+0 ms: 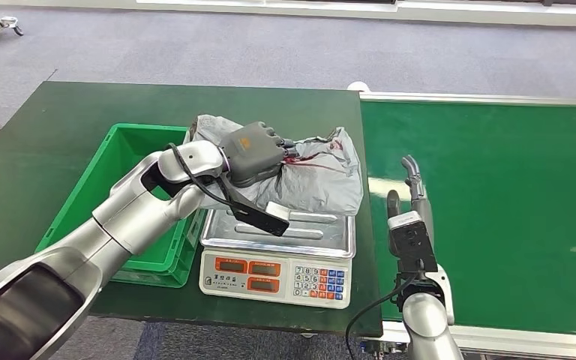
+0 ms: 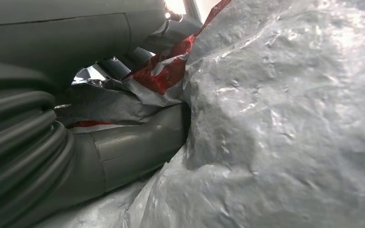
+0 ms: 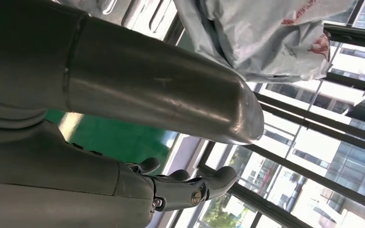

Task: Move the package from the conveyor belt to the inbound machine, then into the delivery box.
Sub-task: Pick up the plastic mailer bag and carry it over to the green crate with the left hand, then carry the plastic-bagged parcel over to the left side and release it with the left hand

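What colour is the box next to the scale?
The box is bright green; the head view shows it best.

Grey carpet floor [image 1: 270, 45], dark green table [image 1: 37, 150], large windows [image 3: 323, 156].

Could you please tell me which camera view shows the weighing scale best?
The head view: the scale shows whole, with display and keypad, the grey package held above its tray. The right wrist view catches just a corner of the steel tray.
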`<state>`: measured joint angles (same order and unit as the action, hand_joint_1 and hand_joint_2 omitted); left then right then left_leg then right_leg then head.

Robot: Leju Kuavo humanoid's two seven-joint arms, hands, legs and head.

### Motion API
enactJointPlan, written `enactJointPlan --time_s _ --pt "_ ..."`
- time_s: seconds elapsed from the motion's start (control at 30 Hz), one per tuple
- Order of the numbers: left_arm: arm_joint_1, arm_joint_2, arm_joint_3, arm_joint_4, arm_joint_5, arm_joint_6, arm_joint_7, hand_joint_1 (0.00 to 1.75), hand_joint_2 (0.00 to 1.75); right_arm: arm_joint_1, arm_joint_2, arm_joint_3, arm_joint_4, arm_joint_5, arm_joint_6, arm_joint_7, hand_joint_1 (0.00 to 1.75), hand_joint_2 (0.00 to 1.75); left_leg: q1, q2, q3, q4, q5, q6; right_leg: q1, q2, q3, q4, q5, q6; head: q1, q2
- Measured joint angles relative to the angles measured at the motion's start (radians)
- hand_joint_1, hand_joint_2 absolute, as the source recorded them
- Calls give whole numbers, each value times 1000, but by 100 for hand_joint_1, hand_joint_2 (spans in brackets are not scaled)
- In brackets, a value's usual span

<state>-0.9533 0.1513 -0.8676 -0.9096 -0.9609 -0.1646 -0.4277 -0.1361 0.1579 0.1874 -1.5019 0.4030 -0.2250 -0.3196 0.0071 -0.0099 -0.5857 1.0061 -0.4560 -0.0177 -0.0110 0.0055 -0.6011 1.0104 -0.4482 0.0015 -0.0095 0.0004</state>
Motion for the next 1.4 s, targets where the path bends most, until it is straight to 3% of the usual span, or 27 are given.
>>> enactJointPlan --time_s 0.17,0.33,0.5,0.77,0.8,0.9,0.93,1.13,1.4 --pt "0 13 47 41 -27 27 71 175 175 10 0 -3 -6 13 -1 5 0 0 0 1 0 0 0 0 0 1 0 0 0 0 0 0" --pt "20 83 171 183 -25 164 112 175 175 42 0 -22 -31 25 -5 15 0 0 0 7 2 -2 0 0 0 8 -2 0 1 -2 0 0" --pt "125 149 312 248 -74 291 162 175 175 78 -1 -46 -63 29 -3 18 0 0 1 7 2 -4 0 -2 0 9 -2 0 0 -3 0 0" --pt "301 161 534 199 -236 311 251 175 175 134 0 -79 -119 44 -3 21 0 0 0 7 1 -3 -1 -1 0 9 -3 0 -1 -3 0 0" --pt "318 162 559 186 -255 311 259 156 175 136 0 -80 -122 45 -1 21 0 0 0 7 1 -3 -1 -2 0 9 -3 0 -1 -3 0 0" --pt "373 163 630 140 -291 309 272 25 175 139 3 -89 -126 46 3 21 0 0 0 7 1 -3 -1 -2 0 9 -4 0 -1 -3 0 0" --pt "392 163 651 122 -294 309 271 0 175 139 4 -92 -126 46 3 22 0 0 0 7 1 -3 -1 -2 0 9 -4 0 -1 -3 0 0" --pt "490 135 755 -21 -291 308 247 0 175 137 5 -97 -126 47 0 23 0 0 0 7 0 -3 -1 -2 0 9 -4 0 -1 -3 0 0" --pt "535 68 790 -185 -287 319 292 0 175 130 6 -97 -126 66 -3 40 0 0 0 5 0 -3 -1 -2 0 8 -4 0 -1 -3 0 0"
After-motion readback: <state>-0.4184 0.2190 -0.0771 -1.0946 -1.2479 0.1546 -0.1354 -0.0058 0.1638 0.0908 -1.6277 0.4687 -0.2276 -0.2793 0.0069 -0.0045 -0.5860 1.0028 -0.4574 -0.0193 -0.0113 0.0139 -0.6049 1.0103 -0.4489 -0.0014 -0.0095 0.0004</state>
